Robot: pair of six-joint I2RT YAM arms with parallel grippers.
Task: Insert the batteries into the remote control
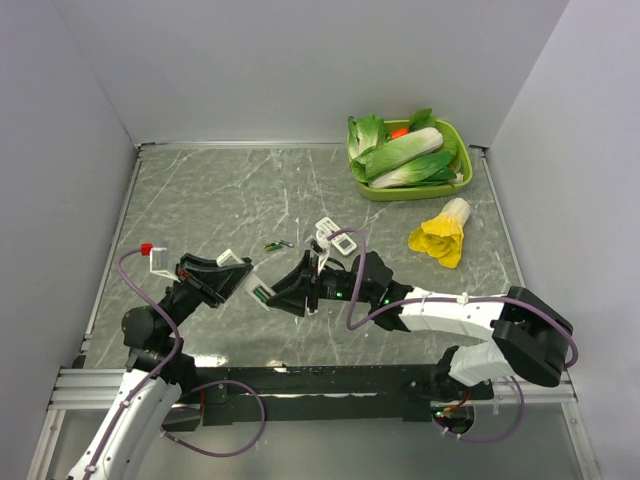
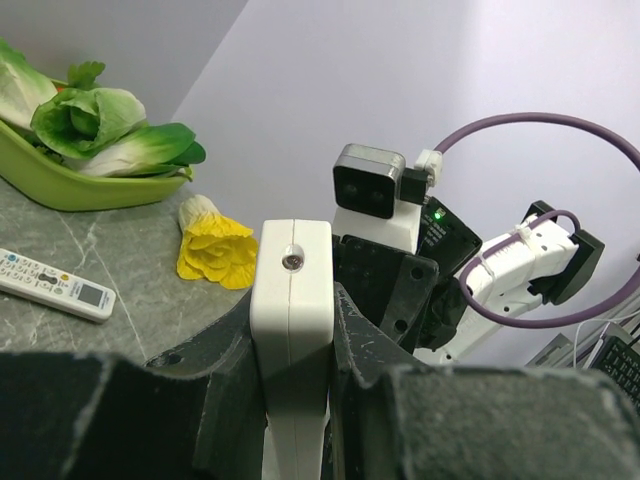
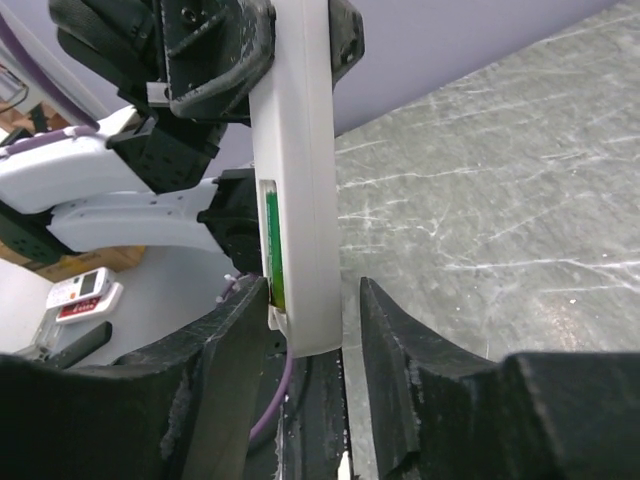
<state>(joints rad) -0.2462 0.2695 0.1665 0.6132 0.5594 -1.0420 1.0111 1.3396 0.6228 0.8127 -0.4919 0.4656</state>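
right wrist | remote control [image 3: 300,180] end between right fingers [image 3: 400,360] | battery [image 3: 272,250] inside

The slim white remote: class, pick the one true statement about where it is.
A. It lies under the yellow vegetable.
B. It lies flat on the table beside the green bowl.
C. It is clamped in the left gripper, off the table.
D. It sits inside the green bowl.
C: the left wrist view shows the slim white remote pinched between the fingers of the left gripper, raised above the table.
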